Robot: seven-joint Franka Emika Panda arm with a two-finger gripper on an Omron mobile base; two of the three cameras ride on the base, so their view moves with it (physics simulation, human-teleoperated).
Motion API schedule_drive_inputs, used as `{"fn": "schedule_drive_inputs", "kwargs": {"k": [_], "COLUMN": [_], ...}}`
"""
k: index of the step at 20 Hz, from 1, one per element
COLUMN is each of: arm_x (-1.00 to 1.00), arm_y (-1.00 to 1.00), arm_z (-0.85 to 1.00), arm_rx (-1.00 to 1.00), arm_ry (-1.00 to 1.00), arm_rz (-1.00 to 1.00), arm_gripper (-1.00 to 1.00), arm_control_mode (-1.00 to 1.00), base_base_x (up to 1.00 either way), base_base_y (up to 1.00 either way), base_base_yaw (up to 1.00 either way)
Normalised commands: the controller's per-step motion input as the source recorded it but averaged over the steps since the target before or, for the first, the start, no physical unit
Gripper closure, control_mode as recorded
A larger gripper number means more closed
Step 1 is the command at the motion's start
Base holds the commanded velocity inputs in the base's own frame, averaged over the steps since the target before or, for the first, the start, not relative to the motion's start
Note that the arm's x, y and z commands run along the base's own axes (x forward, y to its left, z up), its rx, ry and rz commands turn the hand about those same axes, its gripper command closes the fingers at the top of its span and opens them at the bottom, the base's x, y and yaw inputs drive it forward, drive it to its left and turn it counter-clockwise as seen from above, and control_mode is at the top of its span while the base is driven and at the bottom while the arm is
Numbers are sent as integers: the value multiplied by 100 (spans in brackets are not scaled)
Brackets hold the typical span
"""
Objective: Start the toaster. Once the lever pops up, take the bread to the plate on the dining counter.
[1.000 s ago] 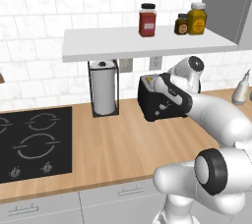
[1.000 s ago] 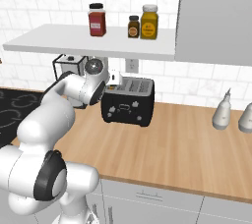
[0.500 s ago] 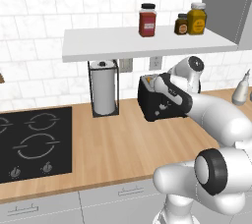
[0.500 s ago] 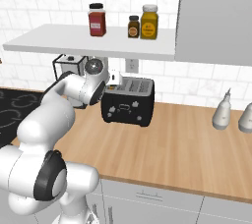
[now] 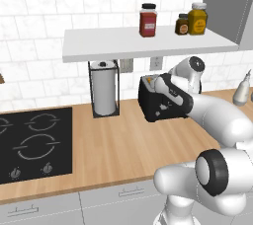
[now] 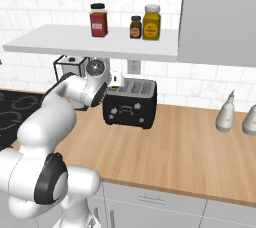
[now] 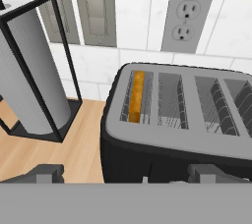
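No change from earlier: gripper [image 7: 123,173] wide apart, empty, poised beside toaster [image 7: 182,120]; bread [image 7: 137,96] in its end slot

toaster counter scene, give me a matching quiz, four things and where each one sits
Things:
1. bread
2. paper towel roll
3. red jar
4. wall socket

Places:
a. on the white shelf
b. in the toaster's end slot
c. on the tiled wall behind the toaster
d. in a black wire stand on the wooden counter

Pairs: 1-b, 2-d, 3-a, 4-c
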Motion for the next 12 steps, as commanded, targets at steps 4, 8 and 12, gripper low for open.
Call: {"fn": "schedule_drive_inputs", "kwargs": {"k": [4,8,12], "arm_x": [0,0,0], "arm_y": [0,0,0], "arm_z": [0,0,0], "arm_rx": [0,0,0], "arm_ry": [0,0,0], "arm_rz": [0,0,0], "arm_gripper": [-100,-100,-100], "arm_control_mode": [-100,-100,-100], "base_base_x": [0,0,0], "base_base_y": [0,0,0], "base_base_yaw": [0,0,0]}}
